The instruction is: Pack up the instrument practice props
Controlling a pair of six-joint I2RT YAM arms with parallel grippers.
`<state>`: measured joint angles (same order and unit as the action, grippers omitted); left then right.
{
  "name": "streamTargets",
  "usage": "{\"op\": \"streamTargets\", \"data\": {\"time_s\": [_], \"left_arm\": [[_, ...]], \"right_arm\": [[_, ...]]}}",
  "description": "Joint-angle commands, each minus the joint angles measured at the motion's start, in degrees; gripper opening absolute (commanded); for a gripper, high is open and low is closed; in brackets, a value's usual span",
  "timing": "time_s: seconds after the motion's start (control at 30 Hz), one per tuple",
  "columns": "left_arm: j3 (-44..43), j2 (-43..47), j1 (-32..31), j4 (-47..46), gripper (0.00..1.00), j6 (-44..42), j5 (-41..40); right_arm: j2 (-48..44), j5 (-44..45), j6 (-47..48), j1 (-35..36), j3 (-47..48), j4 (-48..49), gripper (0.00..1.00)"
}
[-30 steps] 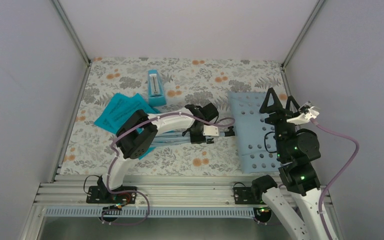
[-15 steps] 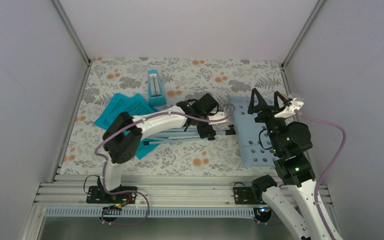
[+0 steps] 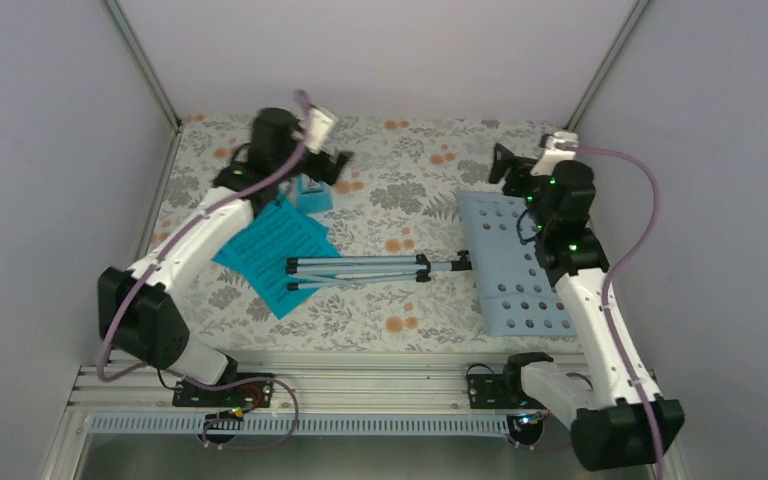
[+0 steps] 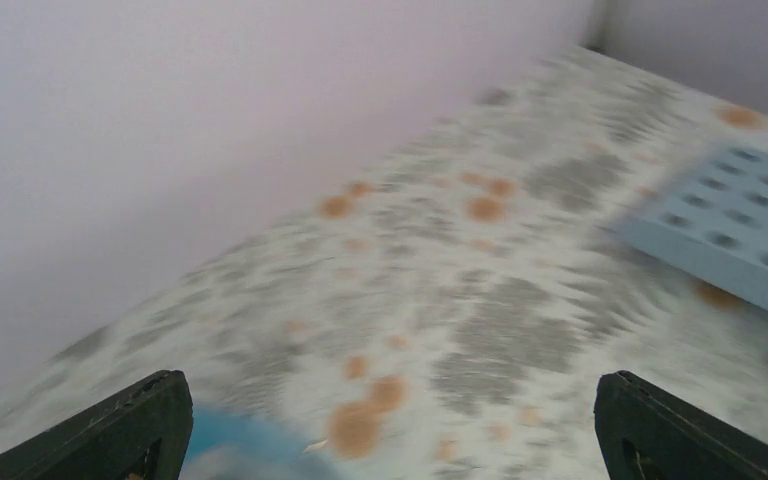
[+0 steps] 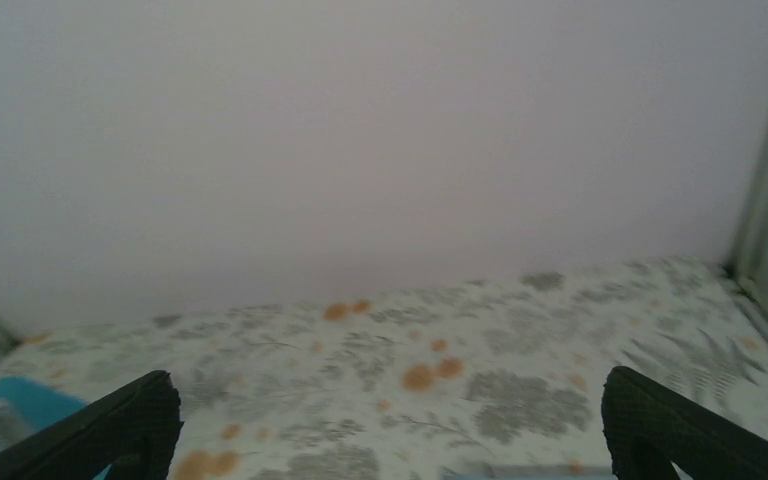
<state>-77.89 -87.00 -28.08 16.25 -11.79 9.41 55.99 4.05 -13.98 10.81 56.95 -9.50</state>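
Note:
The light blue music stand lies flat on the table, its perforated desk (image 3: 512,265) at the right and its folded tripod legs (image 3: 360,270) pointing left. Teal sheet-music pages (image 3: 270,245) lie under the leg ends. The small blue metronome (image 3: 312,197) stands at the far left, partly hidden by my left gripper (image 3: 332,165), which hovers open just above it. In the blurred left wrist view, my left gripper (image 4: 390,430) holds nothing and the desk (image 4: 740,230) shows at the right. My right gripper (image 3: 505,165) hangs open over the desk's far corner; my right gripper (image 5: 390,430) is empty.
The floral tablecloth (image 3: 400,190) covers the table. Pale walls close in the back and both sides, with metal posts (image 3: 600,70) in the far corners. The aluminium rail (image 3: 360,385) carrying both arm bases runs along the near edge.
My left gripper opened, let go of the stand's legs and swung up to the far left over the metronome. My right arm moved a short way to the desk's far corner.

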Motion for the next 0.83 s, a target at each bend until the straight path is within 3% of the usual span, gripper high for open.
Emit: {"op": "streamTargets", "data": {"time_s": [0.0, 0.1, 0.27, 0.37, 0.47, 0.63, 0.8], "left_arm": [[4.9, 6.4, 14.0, -4.6, 1.0, 9.4, 2.0], [12.7, 11.6, 27.2, -10.2, 1.0, 15.0, 3.5], [29.0, 20.1, 41.7, -22.4, 1.0, 23.5, -2.4], [40.3, 23.0, 43.1, -30.8, 1.0, 24.0, -8.9], [50.8, 22.8, 43.1, -42.4, 1.0, 24.7, -8.7], [58.5, 20.0, 42.1, -53.5, 1.0, 23.5, -6.0], [60.2, 18.5, 40.5, -56.7, 1.0, 20.2, -7.9]], "right_arm": [[1.4, -12.7, -2.7, -16.7, -4.2, 3.4, 0.99], [4.5, -20.0, -4.1, -23.8, -9.6, 10.1, 0.99], [4.7, -13.3, 1.9, -24.1, -23.9, 30.4, 0.99], [3.7, -11.9, 1.9, -24.0, -34.9, 47.4, 0.99], [6.3, -12.2, 2.0, -23.7, -41.7, 60.1, 1.0], [10.9, -11.1, 2.8, -23.1, -43.1, 63.3, 1.0], [14.4, -10.9, 4.1, -21.3, -43.8, 67.4, 1.0]]}}
